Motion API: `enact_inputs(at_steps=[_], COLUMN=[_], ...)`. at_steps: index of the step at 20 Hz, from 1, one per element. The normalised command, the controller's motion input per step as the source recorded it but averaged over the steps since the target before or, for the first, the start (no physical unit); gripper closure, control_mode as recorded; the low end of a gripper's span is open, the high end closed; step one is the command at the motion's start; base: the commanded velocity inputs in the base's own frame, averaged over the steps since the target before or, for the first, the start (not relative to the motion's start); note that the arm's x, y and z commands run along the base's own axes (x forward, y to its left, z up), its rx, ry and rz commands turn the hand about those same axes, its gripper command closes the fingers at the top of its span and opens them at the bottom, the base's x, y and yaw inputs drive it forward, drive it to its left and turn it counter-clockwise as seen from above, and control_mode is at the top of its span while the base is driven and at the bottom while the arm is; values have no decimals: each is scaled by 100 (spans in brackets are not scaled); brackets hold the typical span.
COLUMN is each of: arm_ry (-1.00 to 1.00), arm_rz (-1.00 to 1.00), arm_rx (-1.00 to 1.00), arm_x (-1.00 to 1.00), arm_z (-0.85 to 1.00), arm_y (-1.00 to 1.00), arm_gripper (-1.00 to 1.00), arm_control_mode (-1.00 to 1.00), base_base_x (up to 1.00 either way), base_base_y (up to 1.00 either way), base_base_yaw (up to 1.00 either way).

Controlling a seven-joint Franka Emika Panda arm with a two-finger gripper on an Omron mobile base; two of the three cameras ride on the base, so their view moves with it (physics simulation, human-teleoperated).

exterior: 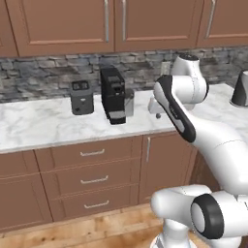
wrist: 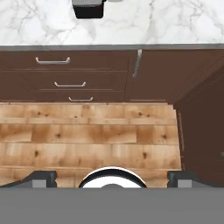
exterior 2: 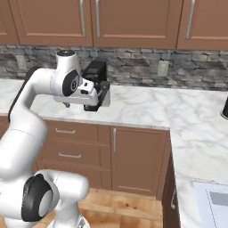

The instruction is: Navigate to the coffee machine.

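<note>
The coffee machine (exterior: 113, 95) stands on the marble table (exterior: 43, 126) just left of centre in the left base view, a tall black box with a grey tank on its right side, and a shorter dark grey toaster (exterior: 81, 97) sits just beside it, further left in the frame. In the right base view the coffee machine (exterior 2: 97, 73) appears upper left of centre, half covered by the arm's white wrist. The drive looks nearly done: the base seems to face the cabinet run close to the machine, though the machine lies left of the middle in the left base view, so the next move probably calls for a small shift toward that side, or a short roll forward, without bumping the drawer fronts (exterior: 92, 178). In the hand view the camera looks down at the wooden floor (wrist: 87, 144) and cabinet fronts, and a dark base, likely the machine's (wrist: 89, 8), is cut off at the top edge. The claw (wrist: 112, 177) shows two dark tips low in that view, set wide apart with nothing between them. The kettle-like dark object (exterior: 240, 89) at the right edge of the left base view is cropped, and I cannot tell what it is.
</note>
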Motion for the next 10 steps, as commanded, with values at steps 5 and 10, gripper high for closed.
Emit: enact_inputs(at_steps=[5,10], arm_ry=[0,0], arm_rz=[0,0], arm_rx=[0,0], arm_x=[0,0], arm_z=[0,0], arm_y=[0,0], arm_gripper=[-100,-100], arm_control_mode=[100,100], base_base_x=[83,77], base_base_y=[46,46], base_base_yaw=[-5,-4])
